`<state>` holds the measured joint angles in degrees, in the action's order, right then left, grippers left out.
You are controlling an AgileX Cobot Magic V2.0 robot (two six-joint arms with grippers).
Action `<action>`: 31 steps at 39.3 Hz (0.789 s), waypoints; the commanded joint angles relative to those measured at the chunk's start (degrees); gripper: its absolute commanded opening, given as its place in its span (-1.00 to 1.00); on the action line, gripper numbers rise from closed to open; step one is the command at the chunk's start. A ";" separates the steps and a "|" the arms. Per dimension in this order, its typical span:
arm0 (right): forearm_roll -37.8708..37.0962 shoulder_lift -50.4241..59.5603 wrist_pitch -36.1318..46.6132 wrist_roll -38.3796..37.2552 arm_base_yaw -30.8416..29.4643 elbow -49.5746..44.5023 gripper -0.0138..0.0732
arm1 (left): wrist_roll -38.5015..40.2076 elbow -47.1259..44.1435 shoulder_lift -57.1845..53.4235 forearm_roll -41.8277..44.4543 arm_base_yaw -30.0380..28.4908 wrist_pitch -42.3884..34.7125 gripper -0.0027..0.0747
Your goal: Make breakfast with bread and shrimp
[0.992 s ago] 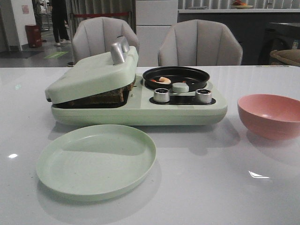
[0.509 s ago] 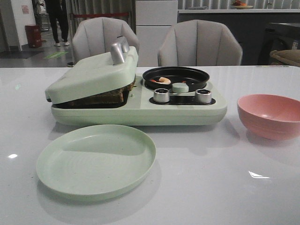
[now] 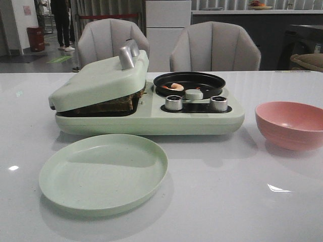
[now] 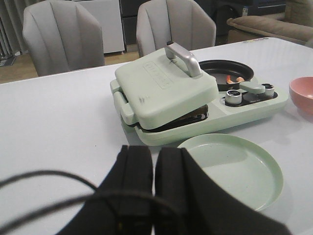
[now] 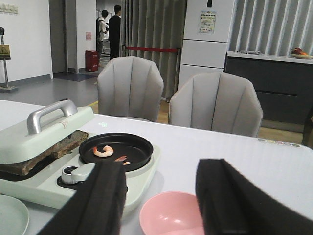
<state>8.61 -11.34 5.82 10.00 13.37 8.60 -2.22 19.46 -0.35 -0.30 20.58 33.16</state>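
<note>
While both arms hang clear of the worktop:
Left hand: closed, empty.
Right hand: partly open, empty.
Bread: under sandwich-maker lid.
Shrimp: in black pan.

On the bench nothing shifts. Only the person in the far background walks slightly between frames; appliance and dishes show no displacement.
</note>
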 commanded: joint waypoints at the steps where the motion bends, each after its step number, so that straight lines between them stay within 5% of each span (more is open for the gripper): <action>1: -0.50 -0.44 5.26 0.57 0.02 1.85 0.26 | 0.67 1.34 -0.03 -0.46 -0.07 -4.79 -0.64; 9: -0.50 -0.44 4.01 0.57 0.02 1.85 -0.44 | 0.67 1.34 -0.03 -0.46 -0.07 -4.79 -0.64; 31: -0.55 -0.44 5.07 0.57 0.02 1.67 -0.37 | 0.67 1.34 -0.03 -0.46 -0.07 -4.79 -0.64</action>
<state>8.61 -11.34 6.12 10.00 13.37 8.60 -2.22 19.46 -0.35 -0.30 20.58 33.16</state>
